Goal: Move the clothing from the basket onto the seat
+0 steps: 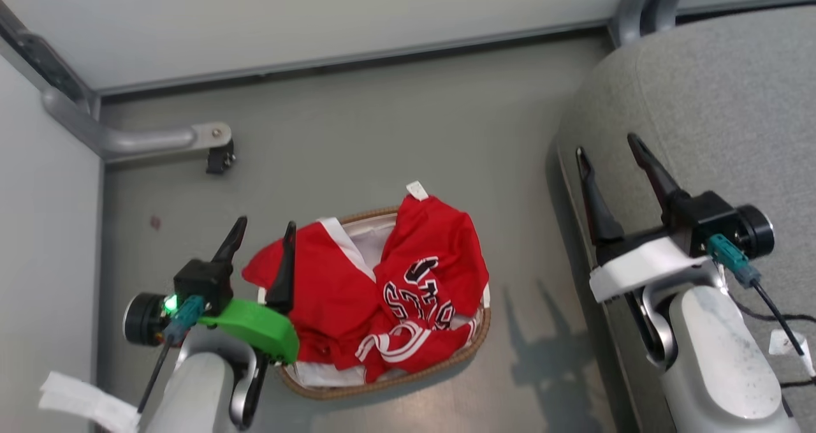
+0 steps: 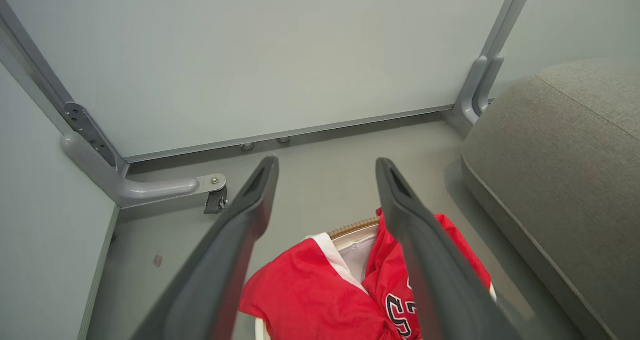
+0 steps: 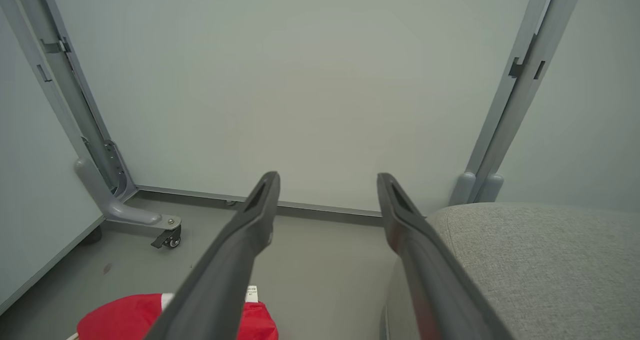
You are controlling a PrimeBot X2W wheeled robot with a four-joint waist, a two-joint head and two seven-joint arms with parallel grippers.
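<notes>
Basket (image 1: 331, 392): one, six o'clock, clothing (image 1: 338, 293) heaped inside.
Seat (image 1: 714, 101): one, two o'clock.
Left gripper (image 1: 266, 222): splayed, empty.
Right gripper (image 1: 606, 144): splayed, empty.

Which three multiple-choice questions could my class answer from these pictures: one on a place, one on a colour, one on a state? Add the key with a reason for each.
1. Where does the basket stand?
A) on the floor beside the seat
B) on the seat
C) on a table

2. What colour is most of the clothing?
A) blue
B) red
C) green

3. How are the left gripper and the right gripper?
A) both open and empty
B) both shut on cloth
C) one open, one shut

Key: 1 A, its rim rests on grey floor left of the seat; 2 B, red fabric with white trim; 3 A, both finger pairs stand apart with nothing between them.
</notes>
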